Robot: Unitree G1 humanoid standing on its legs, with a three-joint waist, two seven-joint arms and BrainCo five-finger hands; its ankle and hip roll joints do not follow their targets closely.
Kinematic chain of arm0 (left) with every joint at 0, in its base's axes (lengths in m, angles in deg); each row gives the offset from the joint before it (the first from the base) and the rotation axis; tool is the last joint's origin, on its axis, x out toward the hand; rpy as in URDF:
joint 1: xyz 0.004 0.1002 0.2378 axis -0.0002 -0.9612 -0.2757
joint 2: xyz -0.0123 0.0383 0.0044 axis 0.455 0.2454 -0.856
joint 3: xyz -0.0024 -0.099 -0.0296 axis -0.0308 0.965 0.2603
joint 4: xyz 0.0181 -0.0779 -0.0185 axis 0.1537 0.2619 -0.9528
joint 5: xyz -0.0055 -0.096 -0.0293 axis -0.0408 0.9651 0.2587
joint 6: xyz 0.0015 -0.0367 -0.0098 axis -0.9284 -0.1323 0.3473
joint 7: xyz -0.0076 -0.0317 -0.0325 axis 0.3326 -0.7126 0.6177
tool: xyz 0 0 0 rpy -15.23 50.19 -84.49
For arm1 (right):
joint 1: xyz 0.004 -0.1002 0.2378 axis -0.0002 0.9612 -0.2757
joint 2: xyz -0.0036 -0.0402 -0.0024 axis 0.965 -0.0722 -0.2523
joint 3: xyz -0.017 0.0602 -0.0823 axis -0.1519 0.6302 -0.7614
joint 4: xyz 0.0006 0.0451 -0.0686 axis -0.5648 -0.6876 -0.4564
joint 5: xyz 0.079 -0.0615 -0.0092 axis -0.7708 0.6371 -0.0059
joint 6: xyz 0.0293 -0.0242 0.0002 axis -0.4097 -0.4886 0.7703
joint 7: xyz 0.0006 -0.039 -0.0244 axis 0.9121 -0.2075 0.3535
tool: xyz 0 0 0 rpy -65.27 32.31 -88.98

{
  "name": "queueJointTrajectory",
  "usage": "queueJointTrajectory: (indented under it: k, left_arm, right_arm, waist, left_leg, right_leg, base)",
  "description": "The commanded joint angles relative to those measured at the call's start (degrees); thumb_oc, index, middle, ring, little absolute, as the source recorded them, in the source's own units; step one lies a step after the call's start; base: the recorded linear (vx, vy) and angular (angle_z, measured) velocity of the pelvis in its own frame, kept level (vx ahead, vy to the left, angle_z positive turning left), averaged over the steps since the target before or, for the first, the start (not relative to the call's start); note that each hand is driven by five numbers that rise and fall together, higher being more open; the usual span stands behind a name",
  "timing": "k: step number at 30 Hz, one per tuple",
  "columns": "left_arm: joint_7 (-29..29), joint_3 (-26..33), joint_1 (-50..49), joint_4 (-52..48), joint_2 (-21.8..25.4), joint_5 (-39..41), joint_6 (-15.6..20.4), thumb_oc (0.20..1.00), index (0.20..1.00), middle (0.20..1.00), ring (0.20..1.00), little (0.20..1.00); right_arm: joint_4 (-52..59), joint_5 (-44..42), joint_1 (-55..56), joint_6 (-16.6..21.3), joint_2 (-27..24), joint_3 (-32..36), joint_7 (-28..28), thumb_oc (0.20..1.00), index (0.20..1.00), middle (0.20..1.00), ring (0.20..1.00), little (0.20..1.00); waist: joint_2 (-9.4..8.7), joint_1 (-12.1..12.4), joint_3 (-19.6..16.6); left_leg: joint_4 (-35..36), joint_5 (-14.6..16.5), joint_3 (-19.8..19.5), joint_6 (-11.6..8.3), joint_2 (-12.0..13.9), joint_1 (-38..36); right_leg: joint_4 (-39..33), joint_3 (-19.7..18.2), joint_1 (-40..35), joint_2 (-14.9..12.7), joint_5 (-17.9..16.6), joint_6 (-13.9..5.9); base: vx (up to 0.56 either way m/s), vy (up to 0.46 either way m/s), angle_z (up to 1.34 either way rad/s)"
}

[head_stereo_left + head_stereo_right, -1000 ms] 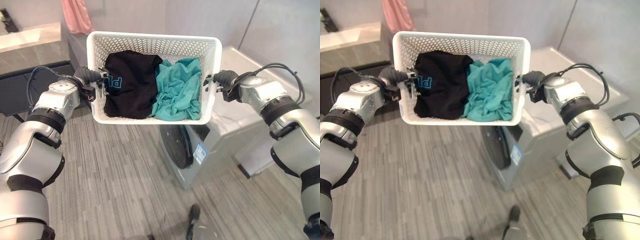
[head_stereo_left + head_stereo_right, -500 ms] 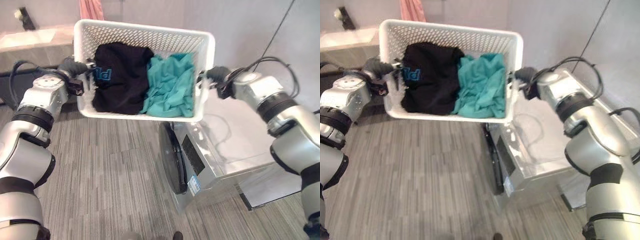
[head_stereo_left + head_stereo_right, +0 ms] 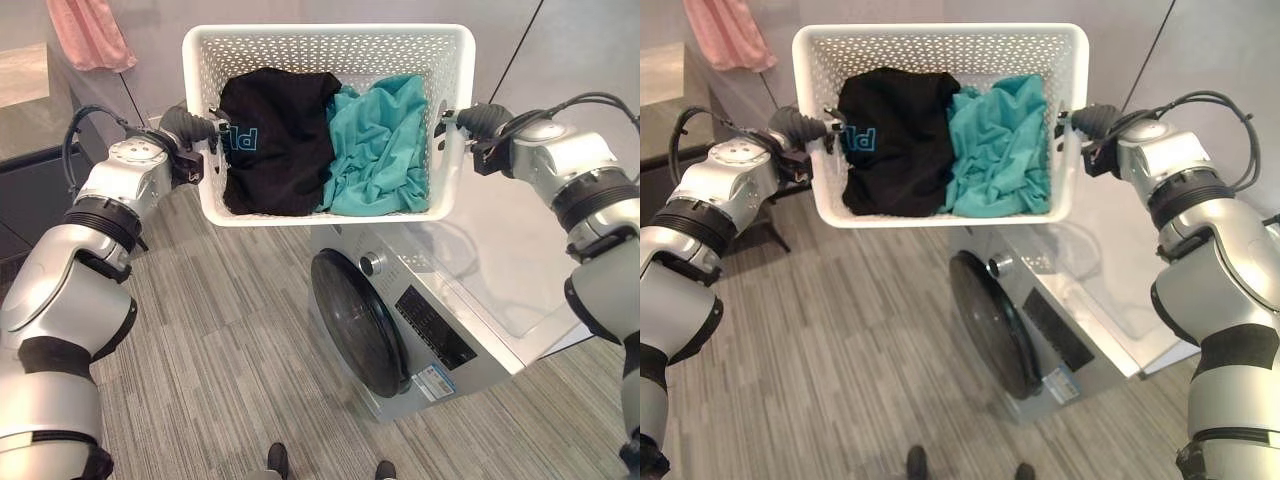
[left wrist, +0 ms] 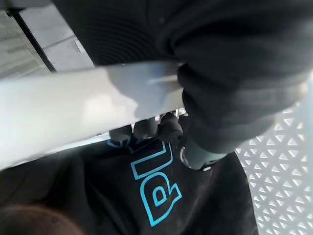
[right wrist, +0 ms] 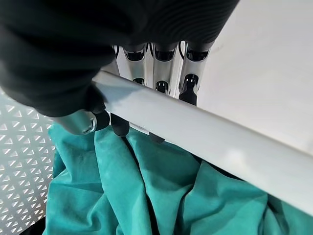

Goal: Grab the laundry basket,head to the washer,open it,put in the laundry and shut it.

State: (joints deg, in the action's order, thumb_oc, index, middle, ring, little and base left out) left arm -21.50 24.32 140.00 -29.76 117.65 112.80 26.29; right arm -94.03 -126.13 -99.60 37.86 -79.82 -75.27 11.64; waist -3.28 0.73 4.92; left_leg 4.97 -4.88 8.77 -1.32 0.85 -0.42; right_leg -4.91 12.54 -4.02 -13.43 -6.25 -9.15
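I hold a white perforated laundry basket (image 3: 330, 45) in the air, above and just behind the washer (image 3: 440, 310). My left hand (image 3: 192, 130) is curled round its left rim (image 4: 63, 107). My right hand (image 3: 478, 120) is curled round its right rim (image 5: 195, 132). Inside lie a black garment with blue print (image 3: 270, 135) and a teal garment (image 3: 385, 145). The washer is silver, its round dark door (image 3: 355, 320) shut and facing down-left.
A pink towel (image 3: 90, 30) hangs at the back left above a dark counter (image 3: 40, 170). Grey striped flooring (image 3: 220, 370) spreads left of the washer. A person's shoes (image 3: 278, 462) show at the lower edge.
The whole picture has shifted as I moved. The washer now lies lower and fuller in view, its door showing whole. Both hands keep hold of the basket.
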Motion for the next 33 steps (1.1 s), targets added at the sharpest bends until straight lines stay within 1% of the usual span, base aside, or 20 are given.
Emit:
queueJointTrajectory:
  k: [1, 2, 4, 8, 9, 10, 12, 13, 17, 18, 20, 23, 24, 25, 26, 30, 32, 33]
  left_arm:
    - [-0.1, -1.5, 4.8, 6.5, 0.0, -3.8, 2.3, 0.200, 0.200, 0.200, 0.200, 0.200]
    - [-0.4, -1.7, 5.7, 7.7, -1.2, -4.8, 1.9, 0.200, 0.200, 0.200, 0.200, 0.200]
    - [-0.6, -1.9, 6.4, 8.3, -1.9, -5.2, 1.9, 0.200, 0.200, 0.200, 0.200, 0.200]
    - [-0.7, -1.4, 6.3, 9.5, -3.3, -6.0, 1.8, 0.200, 0.200, 0.200, 0.200, 0.200]
    - [-0.7, -1.4, 6.3, 9.5, -3.3, -6.0, 1.8, 0.200, 0.200, 0.200, 0.200, 0.200]
    - [-0.6, -1.0, 6.5, 10.1, -3.7, -6.5, 1.8, 0.200, 0.200, 0.200, 0.200, 0.200]
    - [-0.6, -0.8, 6.5, 10.6, -3.8, -6.8, 1.7, 0.200, 0.200, 0.200, 0.200, 0.200]
    - [-0.6, -0.2, 6.6, 11.3, -4.1, -7.4, 1.8, 0.200, 0.200, 0.200, 0.200, 0.200]
    - [-0.8, 0.2, 6.6, 13.0, -3.9, -8.9, 1.2, 0.200, 0.200, 0.200, 0.200, 0.200]
    - [-0.8, 0.4, 6.7, 13.8, -3.7, -9.6, 1.1, 0.200, 0.200, 0.200, 0.200, 0.200]
    - [-0.7, 1.2, 6.4, 14.6, -3.3, -9.9, 1.0, 0.200, 0.200, 0.200, 0.200, 0.200]
    - [-0.3, 1.5, 6.7, 15.8, -2.8, -11.2, 0.7, 0.200, 0.200, 0.200, 0.200, 0.200]
    - [0.4, 1.3, 7.5, 17.2, -2.6, -12.6, 0.3, 0.771, 0.771, 0.771, 0.771, 0.771]
    - [0.5, 0.8, 8.1, 18.0, -2.5, -14.2, 0.1, 1.000, 1.000, 1.000, 1.000, 1.000]
    - [0.8, 0.7, 8.7, 18.6, -2.4, -14.9, 0.0, 1.000, 1.000, 1.000, 1.000, 1.000]
    - [1.2, -0.4, 9.7, 19.7, -2.5, -17.3, -0.2, 1.000, 1.000, 1.000, 1.000, 1.000]
    - [1.4, -1.8, 10.7, 21.2, -2.3, -21.0, -0.5, 1.000, 1.000, 1.000, 1.000, 1.000]
    - [1.6, -2.0, 10.9, 21.4, -2.7, -21.4, -0.7, 1.000, 1.000, 1.000, 1.000, 1.000]
  right_arm:
    - [-6.3, -1.5, -11.8, 3.5, -4.6, 1.0, 2.0, 0.200, 0.200, 0.200, 0.200, 0.200]
    - [-7.6, 0.2, -11.7, 2.7, -5.4, 0.5, 2.5, 0.200, 0.200, 0.200, 0.200, 0.200]
    - [-7.7, 1.3, -11.7, 2.3, -5.3, 0.1, 2.9, 0.200, 0.200, 0.200, 0.200, 0.200]
    - [-7.9, 3.6, -11.0, 1.7, -4.8, -0.7, 3.7, 0.200, 0.200, 0.200, 0.200, 0.200]
    - [-7.9, 3.6, -11.0, 1.7, -4.8, -0.7, 3.7, 0.200, 0.200, 0.200, 0.200, 0.200]
    - [-7.5, 5.4, -10.6, 1.6, -4.7, -1.3, 4.4, 0.200, 0.200, 0.200, 0.200, 0.200]
    - [-7.3, 5.6, -10.5, 1.5, -4.6, -1.5, 4.5, 0.200, 0.200, 0.200, 0.200, 0.200]
    - [-6.1, 5.4, -10.2, 1.3, -4.3, -1.6, 4.9, 0.200, 0.200, 0.200, 0.200, 0.200]
    - [-2.8, 5.9, -9.2, 1.0, -4.1, -2.3, 5.7, 0.200, 0.200, 0.200, 0.200, 0.200]
    - [-1.6, 6.6, -8.7, 0.9, -3.8, -2.7, 6.0, 0.200, 0.200, 0.200, 0.200, 0.200]
    - [-0.1, 6.9, -7.8, 0.9, -2.8, -2.5, 6.2, 0.200, 0.200, 0.200, 0.200, 0.200]
    - [1.1, 7.8, -7.0, 1.1, -0.8, -2.5, 6.4, 0.200, 0.200, 0.200, 0.200, 0.200]
    - [0.1, 8.8, -7.0, 1.0, 1.2, -2.4, 6.1, 1.000, 1.000, 1.000, 1.000, 1.000]
    - [-0.8, 9.1, -7.1, 0.8, 2.1, -2.3, 6.1, 1.000, 1.000, 1.000, 1.000, 1.000]
    - [-2.1, 9.8, -7.7, 0.9, 3.5, -2.3, 6.1, 1.000, 1.000, 1.000, 1.000, 1.000]
    - [-5.1, 10.8, -8.8, 1.0, 5.5, -2.3, 5.7, 1.000, 1.000, 1.000, 1.000, 1.000]
    - [-8.2, 12.3, -9.8, 1.1, 6.9, -2.4, 5.9, 1.000, 1.000, 1.000, 1.000, 1.000]
    - [-9.3, 13.0, -10.2, 1.1, 7.4, -2.3, 5.6, 1.000, 1.000, 1.000, 1.000, 1.000]
  waist:
    - [2.23, 0.7, -3.8]
    - [2.80, -0.3, -3.7]
    - [3.36, -1.2, -3.5]
    - [4.26, -2.7, -3.2]
    - [4.28, -2.6, -3.2]
    - [4.77, -3.7, -2.9]
    - [4.96, -4.0, -2.8]
    - [5.19, -5.0, -2.4]
    - [5.66, -6.7, -1.9]
    - [5.79, -7.7, -1.5]
    - [5.90, -8.3, -1.2]
    - [5.87, -8.6, -1.0]
    - [5.65, -8.5, -0.7]
    - [5.56, -8.4, -0.7]
    - [5.33, -8.2, -0.7]
    - [5.10, -7.8, -0.8]
    - [4.86, -7.3, -1.1]
    - [4.79, -7.2, -1.2]
  left_leg:
    - [-2.3, 5.7, 0.2, -3.09, 2.7, -3.1]
    - [-2.5, 6.1, 0.8, -3.31, 2.9, -3.5]
    - [-2.7, 6.2, 1.4, -3.39, 3.0, -3.6]
    - [-2.4, 6.3, 3.2, -3.56, 3.3, -4.0]
    - [-2.4, 6.3, 3.3, -3.57, 3.3, -4.0]
    - [-2.4, 6.3, 4.2, -3.60, 3.4, -4.0]
    - [-2.4, 6.4, 4.9, -3.61, 3.4, -4.1]
    - [-2.5, 6.6, 6.1, -3.63, 3.4, -4.3]
    - [-2.3, 6.8, 7.9, -3.60, 3.4, -4.7]
    - [-2.3, 7.1, 9.0, -3.48, 3.3, -5.0]
    - [-2.2, 7.4, 10.6, -3.30, 3.2, -5.4]
    - [-1.9, 7.4, 11.5, -3.21, 3.1, -5.6]
    - [-1.9, 7.4, 11.9, -3.22, 3.1, -5.6]
    - [-1.9, 7.4, 11.9, -3.23, 3.1, -5.5]
    - [-1.9, 7.4, 11.9, -3.22, 3.2, -5.5]
    - [-1.8, 7.4, 11.7, -3.20, 3.3, -5.7]
    - [-1.6, 7.3, 11.3, -3.19, 3.4, -5.6]
    - [-1.6, 7.3, 11.1, -3.19, 3.4, -5.5]
  right_leg:
    - [1.7, -0.6, 0.9, 1.7, 3.3, -1.27]
    - [0.7, -1.1, 1.0, 2.0, 3.2, -1.26]
    - [0.4, -1.9, 1.5, 2.1, 3.0, -1.20]
    - [0.0, -3.8, 2.8, 2.6, 2.5, -1.16]
    - [0.0, -3.9, 2.9, 2.6, 2.5, -1.15]
    - [-0.1, -5.0, 3.9, 2.8, 2.2, -1.24]
    - [-0.1, -5.7, 4.3, 2.8, 2.0, -1.26]
    - [-0.1, -6.9, 5.1, 3.0, 1.7, -1.32]
    - [-0.1, -8.8, 6.4, 3.3, 1.2, -1.42]
    - [0.0, -9.9, 7.1, 3.5, 0.9, -1.55]
    - [0.0, -11.3, 7.9, 3.7, 0.5, -1.69]
    - [0.0, -12.2, 8.6, 3.9, 0.1, -1.83]
    - [-0.1, -12.4, 9.0, 3.9, -0.1, -1.90]
    - [-0.1, -12.5, 9.1, 4.0, -0.2, -1.87]
    - [-0.1, -12.4, 9.0, 4.0, -0.1, -1.90]
    - [-0.1, -12.0, 8.8, 4.0, 0.0, -1.88]
    - [-0.1, -11.7, 8.6, 4.0, 0.1, -1.78]
    - [-0.1, -11.5, 8.7, 4.0, 0.2, -1.77]
  base:
    - [0.08, -0.068, -0.30]
    - [0.06, -0.065, -0.27]
    - [0.04, -0.060, -0.20]
    - [0.03, -0.023, -0.39]
    - [0.02, -0.007, -0.37]
    - [0.01, 0.001, -0.32]
    - [0.01, -0.002, -0.40]
    - [0.02, -0.003, -0.55]
    - [0.03, 0.011, -0.51]
    - [0.03, 0.031, -0.31]
    - [0.03, 0.040, -0.39]
    - [0.04, 0.016, -0.39]
    - [0.04, -0.003, -0.06]
    - [0.03, -0.011, -0.04]
    - [0.01, -0.010, -0.03]
    - [0.00, 0.000, 0.00]
    - [0.00, 0.000, 0.00]
    - [0.00, 0.000, 0.00]
